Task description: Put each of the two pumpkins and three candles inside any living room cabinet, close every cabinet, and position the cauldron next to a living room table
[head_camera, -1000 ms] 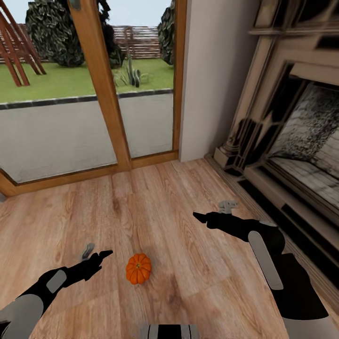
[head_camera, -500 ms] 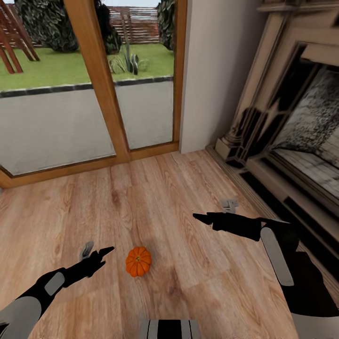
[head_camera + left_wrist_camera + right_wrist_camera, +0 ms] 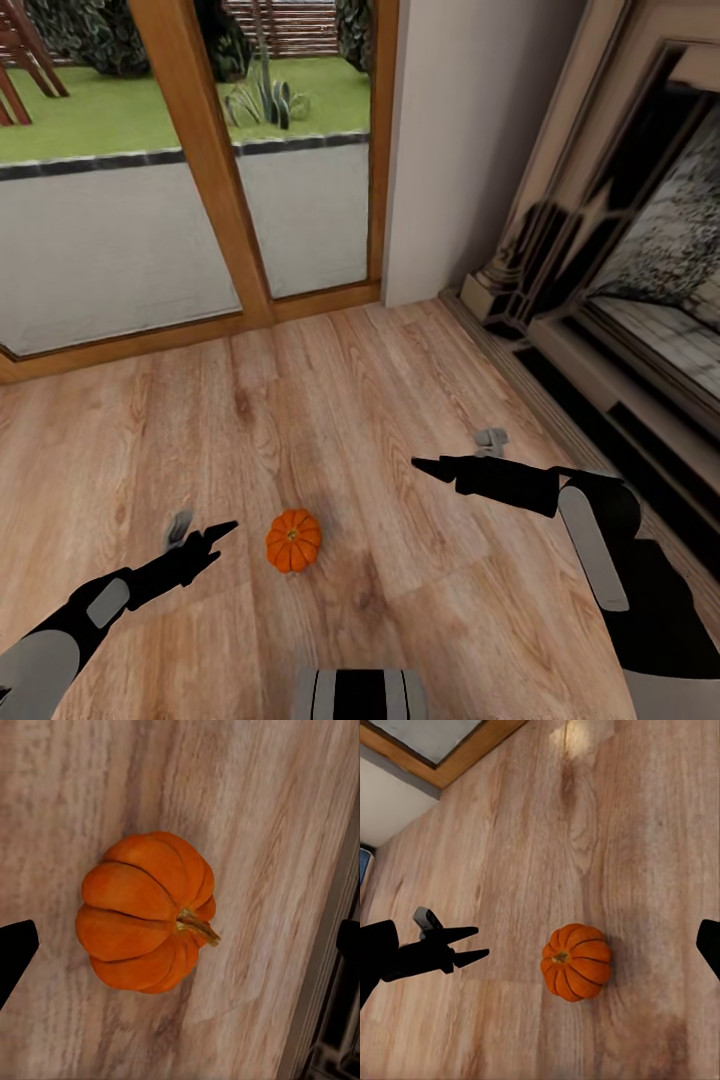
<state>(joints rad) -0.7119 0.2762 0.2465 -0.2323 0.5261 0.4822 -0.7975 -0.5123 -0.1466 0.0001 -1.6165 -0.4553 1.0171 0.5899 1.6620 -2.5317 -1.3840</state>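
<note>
We see one pumpkin [image 3: 293, 540] sitting alone on the wooden floor, small, round and bright orange, with deep ribs running down its sides. Our left wrist view shows the pumpkin [image 3: 145, 912] tipped a little, with its short tan stem [image 3: 198, 926] pointing off to one side.

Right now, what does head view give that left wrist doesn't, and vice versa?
Head alone: the glass door with the garden behind it, the fireplace on the right, and both arms, with the left gripper beside the pumpkin and the right gripper farther off, neither touching it.
Left wrist alone: a close look at the pumpkin's stem, with the jaws set wide either side of the fruit.
Both: the pumpkin lying on the wood floor, not gripped.
</note>
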